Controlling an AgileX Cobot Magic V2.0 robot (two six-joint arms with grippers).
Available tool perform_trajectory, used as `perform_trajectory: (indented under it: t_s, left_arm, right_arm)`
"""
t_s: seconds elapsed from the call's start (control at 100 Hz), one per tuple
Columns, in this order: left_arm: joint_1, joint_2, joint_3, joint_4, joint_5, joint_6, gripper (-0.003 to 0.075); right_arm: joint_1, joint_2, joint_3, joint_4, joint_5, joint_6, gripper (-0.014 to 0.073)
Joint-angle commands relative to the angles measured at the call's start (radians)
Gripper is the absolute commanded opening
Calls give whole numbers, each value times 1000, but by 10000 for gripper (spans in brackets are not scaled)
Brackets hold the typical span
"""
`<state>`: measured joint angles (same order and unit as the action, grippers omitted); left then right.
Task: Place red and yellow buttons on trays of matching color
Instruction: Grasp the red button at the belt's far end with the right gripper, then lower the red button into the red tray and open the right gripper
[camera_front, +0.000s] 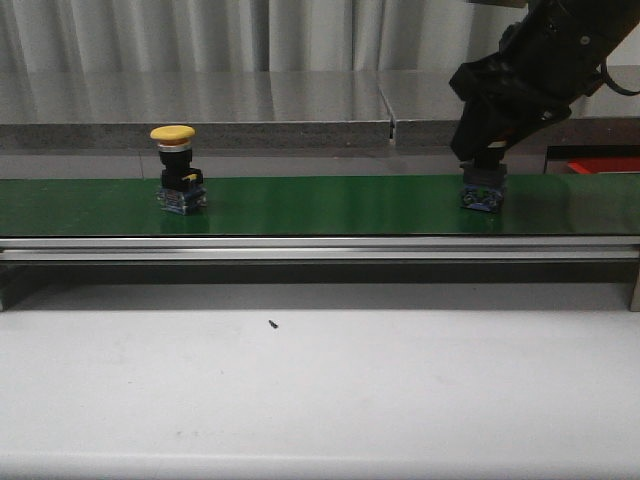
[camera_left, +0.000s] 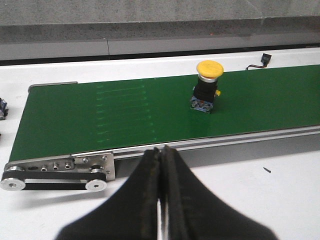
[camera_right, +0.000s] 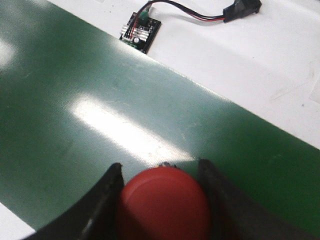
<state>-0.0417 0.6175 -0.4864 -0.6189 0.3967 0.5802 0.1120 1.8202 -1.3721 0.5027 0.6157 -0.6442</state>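
A yellow button (camera_front: 173, 133) stands upright on the green belt (camera_front: 330, 205) at the left; the left wrist view shows the same yellow button (camera_left: 208, 70) well ahead of my left gripper (camera_left: 161, 150). That gripper is shut and empty, over the white table in front of the belt's end. My right gripper (camera_right: 160, 172) is closing on the red button (camera_right: 164, 205), fingers on either side of its cap. The red button's base (camera_front: 483, 190) rests on the belt at the right under the right gripper (camera_front: 484, 160). A red tray (camera_front: 603, 164) shows partly at the far right. The yellow tray is out of view.
The belt's metal rail (camera_front: 320, 247) runs across in front, with rollers (camera_left: 55, 172) at its left end. Beyond the belt on the white surface lie a small circuit board (camera_right: 140, 31) and a wired connector (camera_left: 263, 59). A black speck (camera_front: 272, 324) lies on the near table.
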Motion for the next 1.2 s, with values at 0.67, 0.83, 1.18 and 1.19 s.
perform_trajectory:
  t_s: [0.67,0.83,1.18,1.19]
  left_arm:
    - [-8,-3,-27,-27,-62,2,-19]
    - [-8,-3,-27,-27,-62,2,-19]
    - [-8,-3,-27,-27,-62,2,-19]
    - [-8,-3,-27,-27,-62,2,-19]
  right_arm:
    - [-414,99,-473,9,92,86,99]
    - [-459,235,-614,9,129,106,99]
    - [-474,420,-732,-7,99,120,99]
    - [-474,422,-733,-7,99,120,99]
